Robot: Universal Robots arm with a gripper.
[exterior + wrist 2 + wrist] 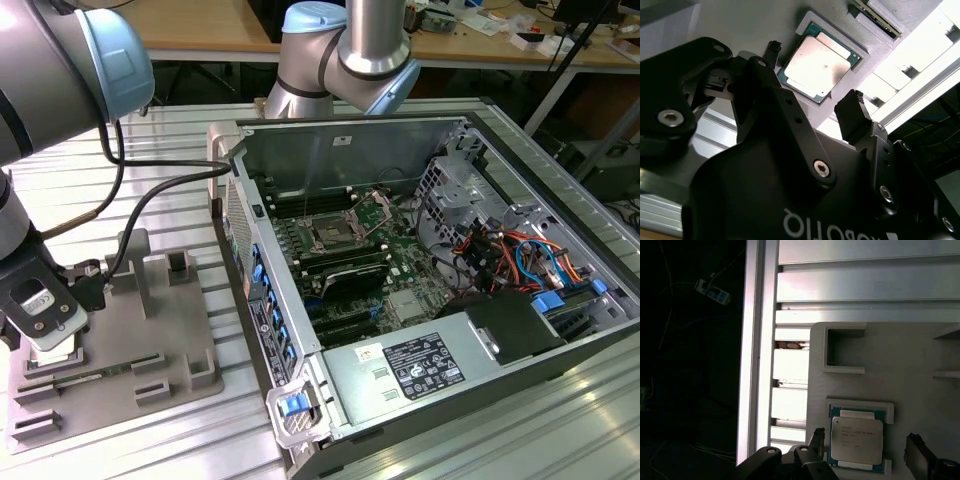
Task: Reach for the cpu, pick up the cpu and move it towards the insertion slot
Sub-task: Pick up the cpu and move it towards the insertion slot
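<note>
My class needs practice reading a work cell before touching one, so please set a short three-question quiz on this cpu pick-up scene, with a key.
1. True or false: the cpu lies outside the computer case that holds the insertion slot.
2. The gripper is: A) shut on the cpu; B) open, with a finger on each side of the cpu; C) shut and empty.
3. Fill in: the cpu rests in a recess of a grey ____.
Key: 1 true; 2 B; 3 tray.
</note>
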